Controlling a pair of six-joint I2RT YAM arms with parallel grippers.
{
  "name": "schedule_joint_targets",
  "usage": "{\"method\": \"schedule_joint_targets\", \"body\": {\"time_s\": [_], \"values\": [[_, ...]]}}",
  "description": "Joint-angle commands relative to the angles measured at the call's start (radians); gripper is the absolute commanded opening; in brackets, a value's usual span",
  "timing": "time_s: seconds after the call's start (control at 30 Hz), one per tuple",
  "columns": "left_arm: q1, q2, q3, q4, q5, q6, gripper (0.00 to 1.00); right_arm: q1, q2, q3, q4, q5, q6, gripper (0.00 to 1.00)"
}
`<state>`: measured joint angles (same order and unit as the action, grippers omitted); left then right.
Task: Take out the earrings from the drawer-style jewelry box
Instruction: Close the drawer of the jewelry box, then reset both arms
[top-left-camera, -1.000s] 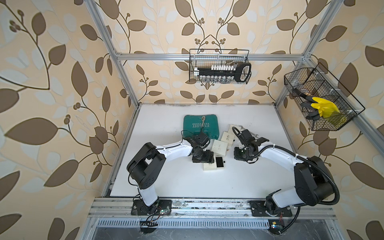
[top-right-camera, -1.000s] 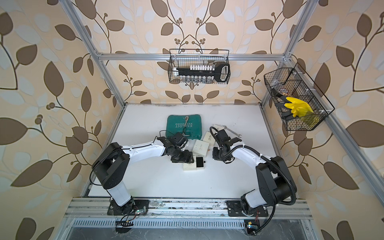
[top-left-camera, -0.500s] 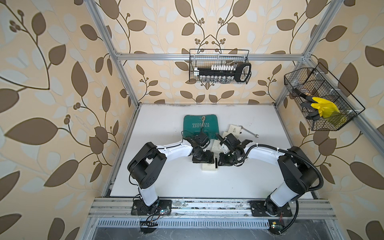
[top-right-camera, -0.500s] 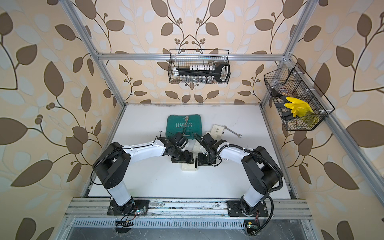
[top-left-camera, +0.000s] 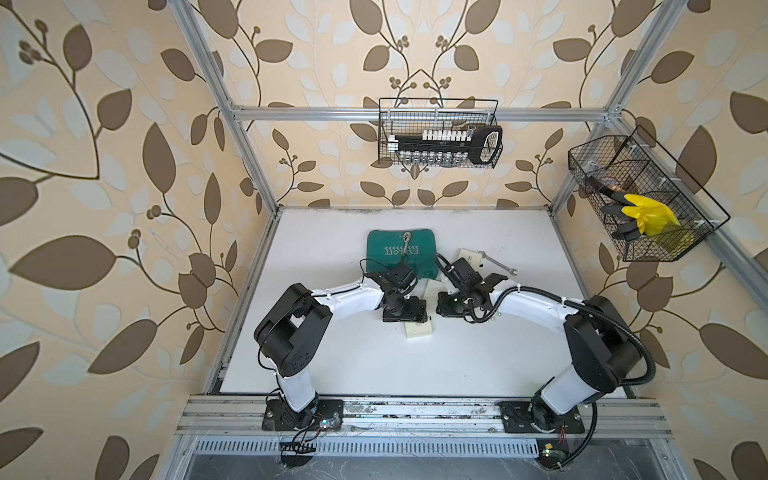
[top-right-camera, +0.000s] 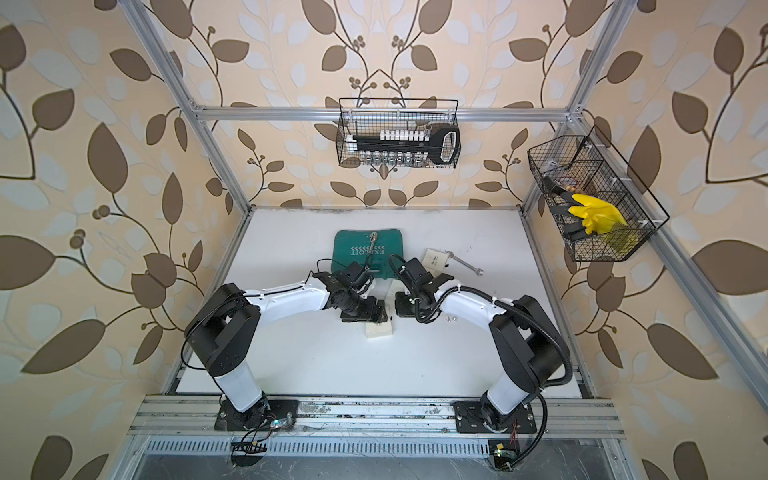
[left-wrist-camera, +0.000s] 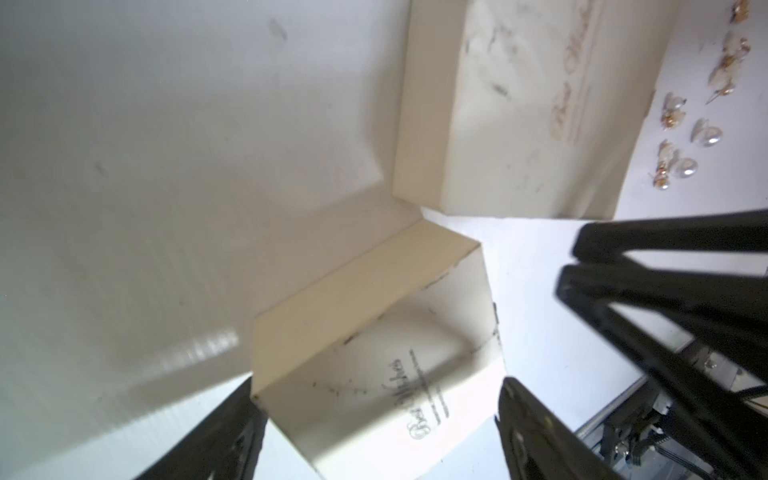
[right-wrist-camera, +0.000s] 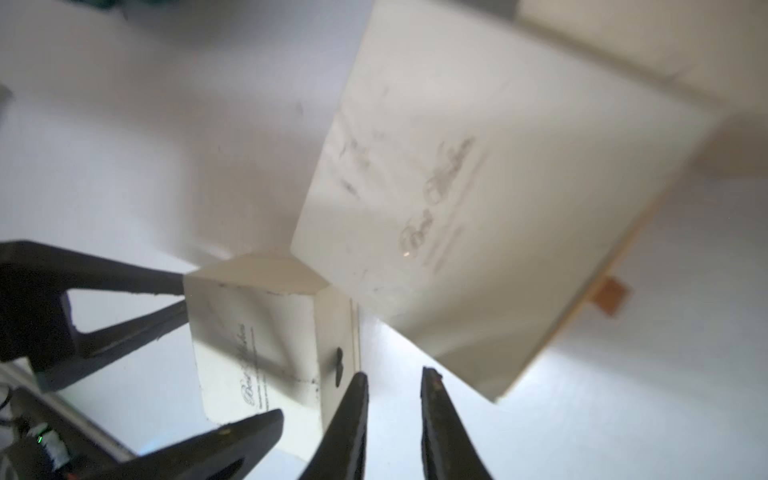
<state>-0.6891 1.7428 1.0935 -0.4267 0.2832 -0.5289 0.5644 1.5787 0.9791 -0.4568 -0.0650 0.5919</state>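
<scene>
Now the earrings (left-wrist-camera: 681, 137) lie loose on the table (left-wrist-camera: 124, 124) beside the bigger box (left-wrist-camera: 519, 104). My left gripper (left-wrist-camera: 379, 384) flanks the small box (left-wrist-camera: 415, 332), likely steadying it; pressing or not, I cannot tell. My right gripper (right-wrist-camera: 395, 374), narrow and empty, faces its drawer end.

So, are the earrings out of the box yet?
Out, at least several: earrings lie loose on the table beside the larger cream box. Any still inside: cannot tell.
</scene>
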Motion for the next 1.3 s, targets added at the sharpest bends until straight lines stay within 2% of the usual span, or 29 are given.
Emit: {"method": "schedule_joint_targets", "body": {"time_s": [0.0,0.07,0.17,0.2,0.3,0.33,0.37,0.4,0.43,0.47,0.57,0.6,0.67,0.77,0.83,0.93,1.0,1.03,1.17,1.23,1.27], "values": [[0.03,-0.013,0.052,-0.007,-0.083,-0.011,0.88,-0.076,-0.098,0.029,-0.067,0.237,0.042,0.26],[0.05,-0.045,0.042,0.004,-0.123,-0.021,0.9,-0.14,-0.154,0.013,-0.077,0.304,0.05,0.27],[0.07,-0.138,0.002,0.004,-0.242,-0.01,0.99,-0.254,-0.216,-0.013,-0.078,0.345,0.06,0.3],[0.081,-0.175,-0.019,0.009,-0.278,-0.003,0.99,-0.288,-0.229,-0.022,-0.073,0.351,0.06,0.31],[0.142,-0.324,-0.09,-0.006,-0.445,0.005,0.99,-0.366,-0.256,-0.046,-0.017,0.385,0.036,0.4],[0.174,-0.38,-0.116,-0.012,-0.52,0.007,0.99,-0.37,-0.265,-0.059,0.021,0.44,0.016,0.41],[0.211,-0.428,-0.144,-0.016,-0.606,-0.005,0.99,-0.366,-0.275,-0.084,0.087,0.497,-0.023,0.48],[0.246,-0.467,-0.171,-0.007,-0.676,-0.007,0.99,-0.364,-0.285,-0.112,0.16,0.537,-0.067,0.88],[0.287,-0.508,-0.213,0.031,-0.747,0.009,0.99,-0.361,-0.292,-0.153,0.25,0.564,-0.142,1.0],[0.319,-0.538,-0.258,0.083,-0.823,0.041,0.99,-0.362,-0.286,-0.186,0.322,0.571,-0.223,1.0],[0.381,-0.558,-0.352,0.191,-1.104,0.099,0.99,-0.373,-0.212,-0.196,0.384,0.613,-0.365,1.0],[0.413,-0.551,-0.365,0.209,-1.116,0.115,0.99,-0.375,-0.185,-0.204,0.418,0.641,-0.385,1.0],[0.488,-0.512,-0.389,0.261,-1.053,0.158,0.99,-0.379,-0.146,-0.252,0.541,0.651,-0.442,1.0],[0.542,-0.406,-0.38,0.276,-1.038,0.16,0.99,-0.387,-0.112,-0.328,0.713,0.549,-0.509,1.0],[0.561,-0.344,-0.365,0.28,-1.025,0.156,0.99,-0.388,-0.08,-0.38,0.829,0.506,-0.549,1.0],[0.58,-0.264,-0.37,0.359,-0.975,0.168,0.99,-0.393,-0.092,-0.403,0.883,0.457,-0.604,1.0],[0.585,-0.228,-0.372,0.401,-0.95,0.165,0.99,-0.404,-0.091,-0.475,1.032,0.42,-0.633,1.0],[0.585,-0.209,-0.369,0.407,-0.945,0.153,0.99,-0.412,-0.083,-0.515,1.128,0.414,-0.633,1.0],[0.585,-0.172,-0.338,0.421,-0.921,0.175,0.99,-0.519,-0.101,-0.575,1.19,0.282,-0.547,1.0],[0.586,-0.162,-0.336,0.45,-0.915,0.211,0.99,-0.521,-0.06,-0.619,1.32,0.27,-0.563,1.0],[0.586,-0.154,-0.335,0.475,-0.902,0.245,0.99,-0.52,-0.075,-0.603,1.259,0.269,-0.554,1.0]]}}
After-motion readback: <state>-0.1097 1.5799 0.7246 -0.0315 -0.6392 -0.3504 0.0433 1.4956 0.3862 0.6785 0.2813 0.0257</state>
